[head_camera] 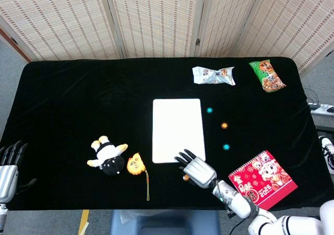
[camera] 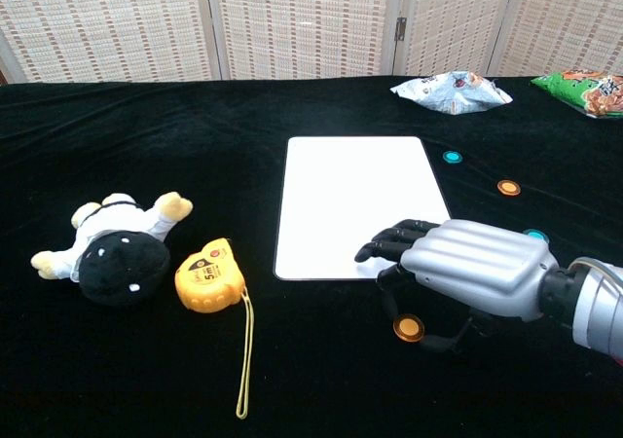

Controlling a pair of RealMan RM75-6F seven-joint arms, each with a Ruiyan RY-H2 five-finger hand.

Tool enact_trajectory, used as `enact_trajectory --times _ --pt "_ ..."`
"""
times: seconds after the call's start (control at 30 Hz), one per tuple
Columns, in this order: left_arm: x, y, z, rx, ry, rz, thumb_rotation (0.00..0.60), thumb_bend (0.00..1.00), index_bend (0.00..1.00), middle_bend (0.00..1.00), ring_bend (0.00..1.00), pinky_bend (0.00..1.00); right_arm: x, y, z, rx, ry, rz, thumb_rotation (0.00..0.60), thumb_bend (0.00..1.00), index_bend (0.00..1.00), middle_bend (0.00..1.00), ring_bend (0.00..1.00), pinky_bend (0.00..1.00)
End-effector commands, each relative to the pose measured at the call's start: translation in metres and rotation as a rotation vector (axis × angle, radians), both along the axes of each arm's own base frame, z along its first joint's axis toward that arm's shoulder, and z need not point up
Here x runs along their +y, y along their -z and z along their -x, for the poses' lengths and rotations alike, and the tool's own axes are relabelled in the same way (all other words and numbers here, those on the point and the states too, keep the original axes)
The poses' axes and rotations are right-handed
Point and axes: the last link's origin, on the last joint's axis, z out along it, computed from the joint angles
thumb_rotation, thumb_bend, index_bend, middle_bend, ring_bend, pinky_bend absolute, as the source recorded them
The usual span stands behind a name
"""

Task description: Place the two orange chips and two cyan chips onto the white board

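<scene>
Four chips lie on the black table (head_camera: 78, 99), none on the white board (head_camera: 177, 130): a cyan chip (head_camera: 210, 110) just right of the board's far end, an orange chip (head_camera: 225, 125) nearer and further right, a second cyan chip (head_camera: 226, 147) nearer again, and a second orange chip (camera: 408, 328) just past the board's near right corner. The right hand (camera: 467, 268) hangs over that corner, palm down, fingers (camera: 389, 237) apart and reaching over the board's near edge, holding nothing; the near orange chip lies just under its thumb side, and whether the thumb touches it cannot be told. The left hand (head_camera: 9, 164) is at the table's near left edge, fingers spread, holding nothing. Left of the board lie a plush toy (head_camera: 107, 157) and, just right of it, a yellow tape measure (head_camera: 135, 165) with its cord trailing toward the near edge. Two snack bags sit at the far right, a white bag (head_camera: 213, 75) and a green bag (head_camera: 266, 75). Near right lies a red calendar (head_camera: 262, 178).
</scene>
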Motion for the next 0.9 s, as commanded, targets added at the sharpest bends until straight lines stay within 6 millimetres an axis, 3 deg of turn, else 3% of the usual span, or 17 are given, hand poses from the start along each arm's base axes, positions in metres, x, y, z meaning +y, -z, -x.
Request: enact_trajectory --times 0.03,0.57,0.77,0.9 --pt "0.0 0.0 0.0 0.0 -0.001 0.0 0.6 0.17 0.01 0.05 0.09 0.0 0.0 0.0 0.0 0.0 0.0 0.002 0.6 0.26 0.45 0.09 0.02 0.0" --pt "-0.001 -0.001 0.003 -0.004 -0.001 -0.003 0.6 0.17 0.01 0.05 0.09 0.0 -0.003 -0.006 -0.004 -0.015 0.004 0.033 0.6 0.29 0.49 0.11 0.03 0.0" --pt "-0.001 -0.003 0.001 -0.002 0.004 -0.007 0.6 0.17 0.01 0.05 0.09 0.0 -0.029 -0.025 -0.02 -0.065 0.007 0.111 0.6 0.29 0.49 0.11 0.03 0.0" --pt "-0.003 -0.004 0.0 0.002 0.004 -0.01 0.6 0.17 0.01 0.05 0.09 0.0 -0.05 -0.025 -0.033 -0.064 0.011 0.131 0.6 0.29 0.49 0.11 0.03 0.0"
